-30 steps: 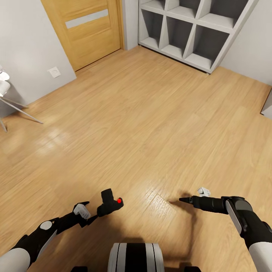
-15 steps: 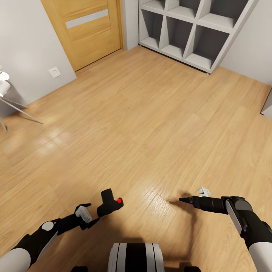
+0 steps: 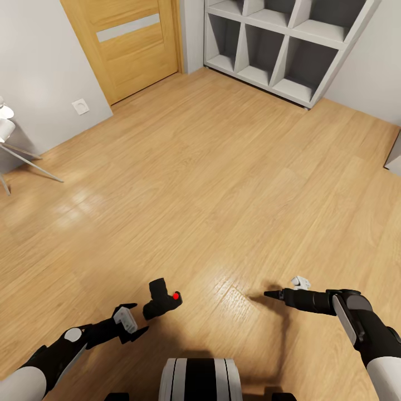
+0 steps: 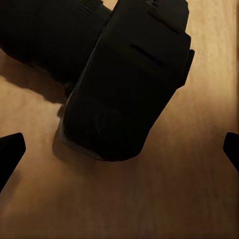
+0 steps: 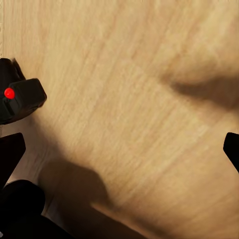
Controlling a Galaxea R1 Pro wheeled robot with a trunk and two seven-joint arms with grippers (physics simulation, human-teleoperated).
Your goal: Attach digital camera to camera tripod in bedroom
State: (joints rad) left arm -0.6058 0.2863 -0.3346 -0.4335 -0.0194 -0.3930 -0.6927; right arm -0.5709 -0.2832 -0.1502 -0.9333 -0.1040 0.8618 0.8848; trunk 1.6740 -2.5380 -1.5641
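Lying on the wood floor (image 3: 223, 184), the digital camera (image 3: 161, 301) sits just ahead of the left tool (image 3: 136, 320), whose fingers are spread and clear of it. Right tool (image 3: 274, 294) hovers well apart over the floor, also spread.

Soft, even light fills the head view, with a pale sheen on the wood floor (image 3: 223, 278) and soft dark shadows under both arms. Straight lines lean outward toward its edges. The left wrist view is dim, the camera (image 4: 124, 84) a nearly black shape with few details showing.
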